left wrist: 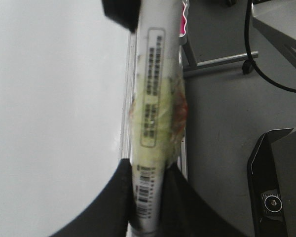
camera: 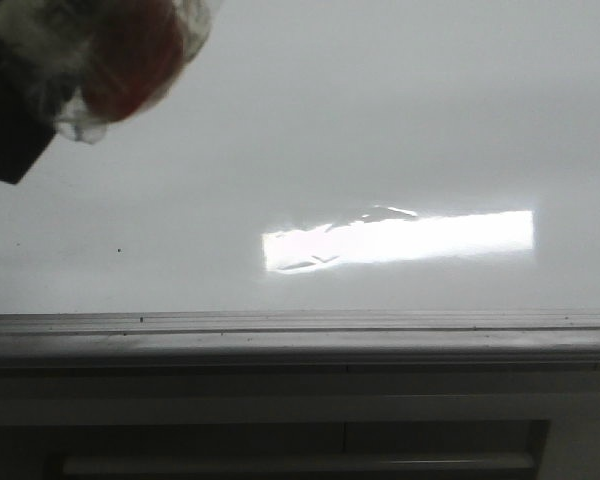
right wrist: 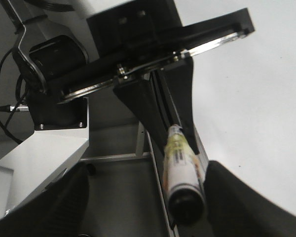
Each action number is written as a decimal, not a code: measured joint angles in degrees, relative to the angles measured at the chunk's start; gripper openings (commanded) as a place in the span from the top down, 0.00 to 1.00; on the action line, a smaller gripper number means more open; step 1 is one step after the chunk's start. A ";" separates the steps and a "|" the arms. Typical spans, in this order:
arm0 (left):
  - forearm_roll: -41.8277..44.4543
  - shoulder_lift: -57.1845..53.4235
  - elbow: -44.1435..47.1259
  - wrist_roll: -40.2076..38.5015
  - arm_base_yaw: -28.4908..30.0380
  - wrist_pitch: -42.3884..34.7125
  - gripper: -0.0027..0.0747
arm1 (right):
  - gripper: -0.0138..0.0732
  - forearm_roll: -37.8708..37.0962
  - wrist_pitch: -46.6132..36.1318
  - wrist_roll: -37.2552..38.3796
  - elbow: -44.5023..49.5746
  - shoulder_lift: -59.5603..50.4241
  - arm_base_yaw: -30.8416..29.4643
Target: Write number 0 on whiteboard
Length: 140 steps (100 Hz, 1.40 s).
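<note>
The whiteboard (camera: 380,120) fills most of the front view, glossy and bare; no number 0 shows on it in any view. My left gripper (left wrist: 148,168) is shut on a white marker (left wrist: 155,98) with a printed label and yellowish tape, over the board's edge rail. In the front view that gripper (camera: 15,130) and the marker (camera: 130,60) are a blur at the top left. My right gripper (right wrist: 147,170) is open, its fingers (right wrist: 232,197) wide apart. The marker's black capped end (right wrist: 186,207) sits between them, closer to one finger, with no visible contact.
A ridged grey rail (camera: 300,325) runs along the board's near edge, above a dark cabinet front with a long handle (camera: 300,463). A bright light reflection (camera: 400,238) lies on the board. Beside the board are grey floor, a metal frame leg (left wrist: 222,60), a cable (left wrist: 247,29) and a black base (left wrist: 276,187).
</note>
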 measured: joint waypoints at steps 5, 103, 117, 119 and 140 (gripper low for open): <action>0.00 0.00 0.00 0.00 0.00 0.00 0.99 | 0.34 -0.02 -0.36 0.00 -0.46 1.36 0.39; -1.05 0.00 0.00 0.71 -0.29 1.24 0.99 | 0.57 2.51 -1.98 -0.09 -3.82 6.82 0.74; -1.05 0.00 0.00 0.71 -0.29 0.84 0.99 | 0.49 2.54 -1.43 -0.09 -3.82 6.82 0.74; -1.05 0.00 0.00 0.71 -0.29 0.73 0.99 | 0.49 2.54 -1.31 -0.09 -3.82 6.82 0.74; -1.42 0.00 0.00 0.71 -0.29 0.50 0.99 | 0.49 2.54 -0.81 -0.09 -3.82 6.82 0.74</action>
